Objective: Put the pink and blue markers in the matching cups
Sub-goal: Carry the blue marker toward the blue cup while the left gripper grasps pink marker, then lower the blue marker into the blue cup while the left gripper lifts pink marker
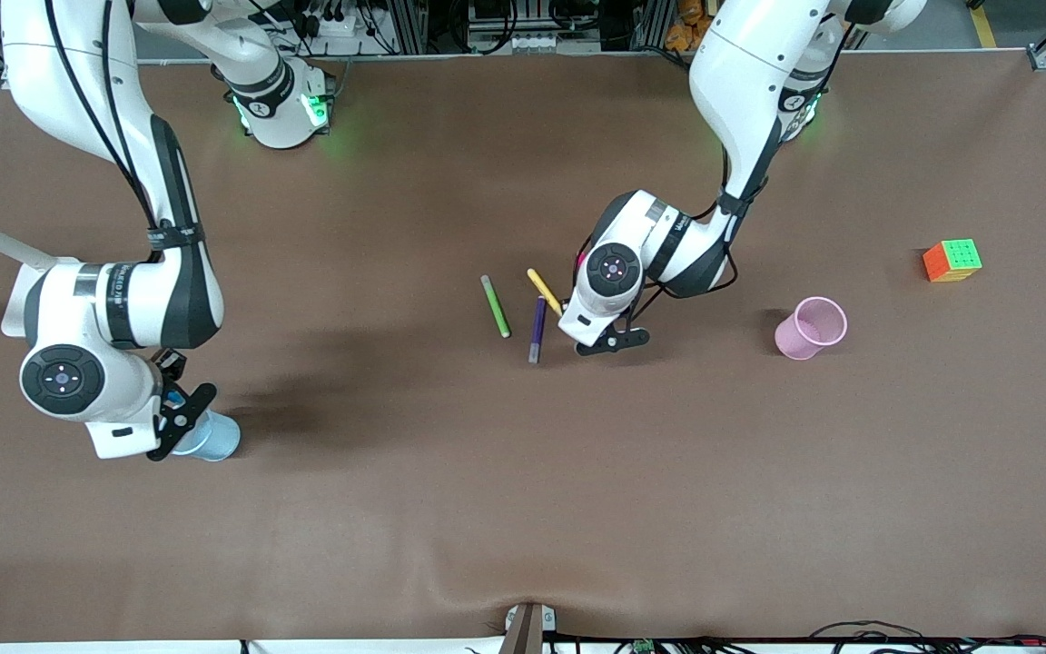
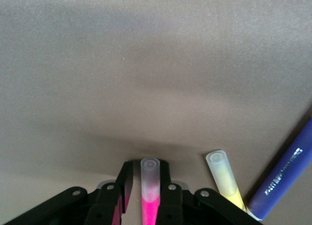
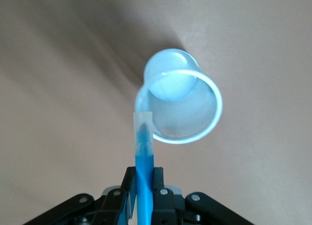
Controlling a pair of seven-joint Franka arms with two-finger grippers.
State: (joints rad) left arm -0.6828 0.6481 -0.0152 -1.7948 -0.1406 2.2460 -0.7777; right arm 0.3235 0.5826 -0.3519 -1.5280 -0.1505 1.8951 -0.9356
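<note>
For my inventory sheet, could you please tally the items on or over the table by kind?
Markers: 5 — green, yellow, purple, pink between the left hand fingers, blue in the right hand.
Cups: 2 — pink cup, blue cup.
Puzzle cubes: 1.
Total: 8

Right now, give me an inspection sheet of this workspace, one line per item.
Surface: brown table, rippled at the camera edge.
Job's things: pink marker between the left gripper's fingers; blue marker held over the blue cup; pink cup upright toward the left arm's end.
Clutter: green marker, yellow marker, purple marker, colour cube.
Grippers: left gripper down at the marker cluster; right gripper shut on the blue marker.
Cables: along both arms.
Surroundings: frames and wiring past the bases.
</note>
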